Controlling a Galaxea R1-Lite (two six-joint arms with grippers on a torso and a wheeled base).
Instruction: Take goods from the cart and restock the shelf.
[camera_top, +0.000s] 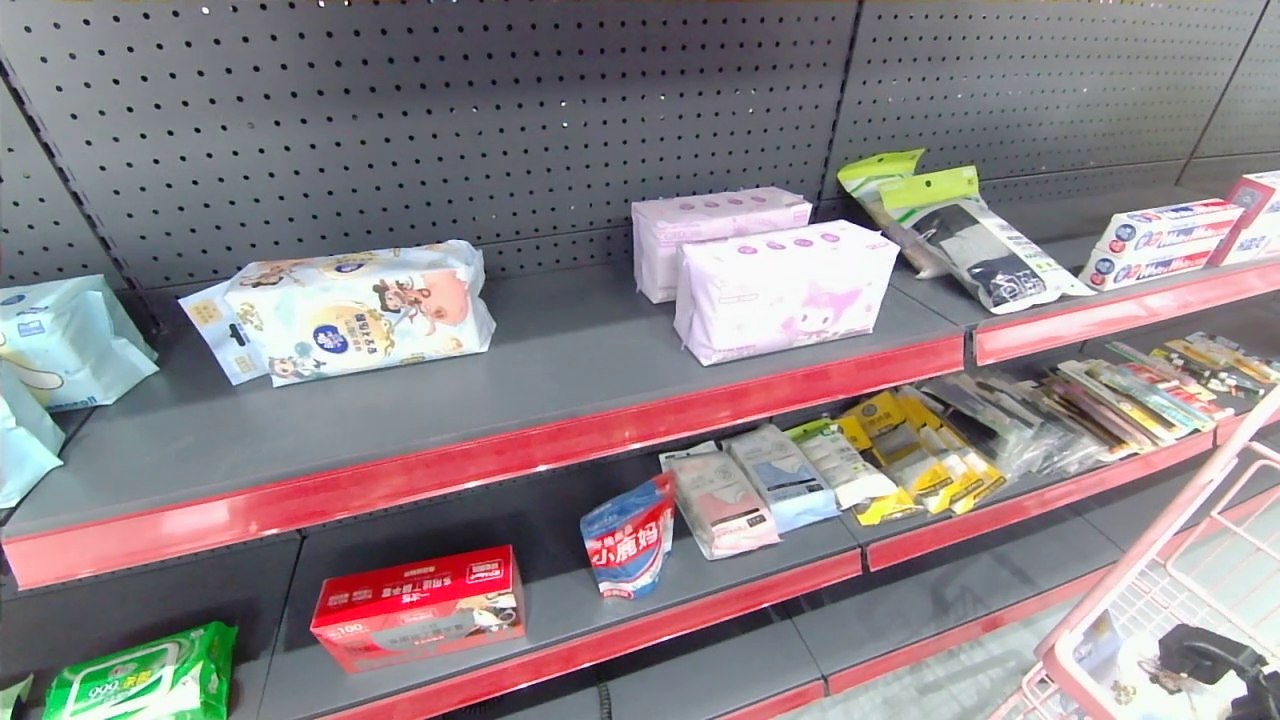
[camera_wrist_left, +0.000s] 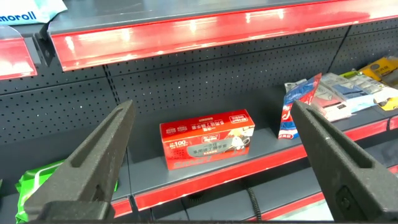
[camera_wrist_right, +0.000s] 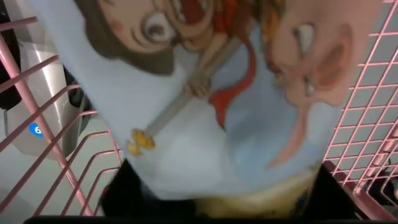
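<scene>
My left gripper (camera_wrist_left: 211, 107) is open, its jaws far apart with nothing between them. It hangs in front of the lower shelf, facing a red box (camera_wrist_left: 208, 139), which also lies on that shelf in the head view (camera_top: 418, 605). A pink wire cart (camera_top: 1150, 610) stands at the lower right, and my right gripper (camera_top: 1212, 652) is down inside it. A soft pack printed with cartoon figures (camera_wrist_right: 211, 93) sits right against the right wrist camera, with the cart's pink wires (camera_wrist_right: 37, 124) around it. A matching cartoon pack (camera_top: 355, 310) lies on the upper shelf.
The upper shelf (camera_top: 560, 400) holds two pink tissue packs (camera_top: 780, 285), bagged goods (camera_top: 960, 235) and boxes (camera_top: 1160, 245) to the right, and pale packs (camera_top: 60, 345) at the left. Lower shelf: a blue pouch (camera_top: 628, 540), several flat packets (camera_top: 800, 480), a green wipes pack (camera_top: 140, 685).
</scene>
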